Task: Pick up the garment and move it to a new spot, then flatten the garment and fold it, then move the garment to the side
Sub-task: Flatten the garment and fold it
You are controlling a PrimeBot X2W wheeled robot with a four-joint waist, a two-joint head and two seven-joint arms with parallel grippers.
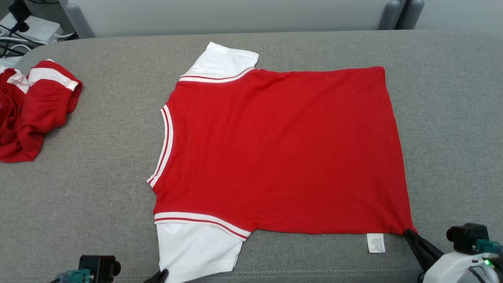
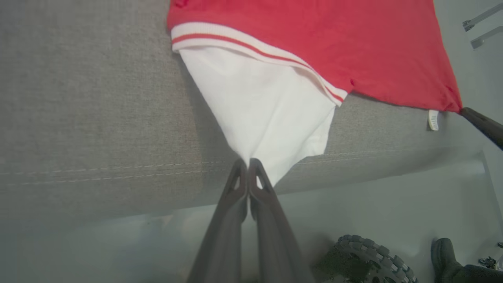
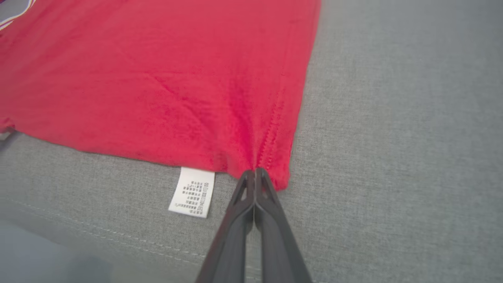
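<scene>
Smooth red jersey garment (image 1: 283, 149) lies flat on coarse grey woven upholstery (image 1: 98, 196).

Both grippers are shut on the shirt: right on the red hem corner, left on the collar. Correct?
No. The left gripper is shut on the white sleeve, as the left wrist view shows; the right gripper pinches the red hem corner.

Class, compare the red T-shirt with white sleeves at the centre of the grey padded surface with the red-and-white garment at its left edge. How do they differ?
The red T-shirt lies spread flat; the red-and-white garment is a crumpled heap. The left gripper pinches the T-shirt's white sleeve and the right gripper its hem corner; neither touches the heap. Both are red with white trim.
</scene>
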